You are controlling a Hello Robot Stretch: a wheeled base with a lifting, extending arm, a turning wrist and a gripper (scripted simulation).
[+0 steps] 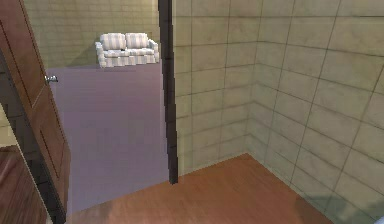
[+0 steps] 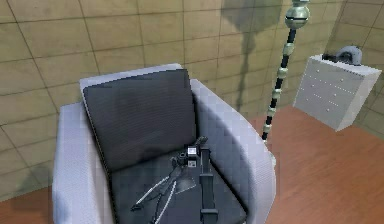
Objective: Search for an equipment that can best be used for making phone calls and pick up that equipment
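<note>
My arm's dark bar [image 2: 206, 190] rises from the bottom edge of the arm side view, over the seat of a pale armchair [image 2: 70, 150] with dark cushions. Two small white marked squares [image 2: 188, 155] sit at its far end. The gripper [image 2: 150, 200] reaches left from them, its thin fingers lying against the dark seat cushion [image 2: 130, 115]. It holds nothing. On a white dresser [image 2: 335, 95] at the arm side view's right stands a small grey rounded object [image 2: 348, 55], too small to name.
A floor lamp's pole [image 2: 283, 75] stands between armchair and dresser on the wood floor. In the forward view a brown door [image 1: 38, 110] stands open at the left. A dark door frame [image 1: 168, 90] edges a purple-floored room with a striped sofa [image 1: 127, 48]. A tiled wall [image 1: 290, 90] closes the right.
</note>
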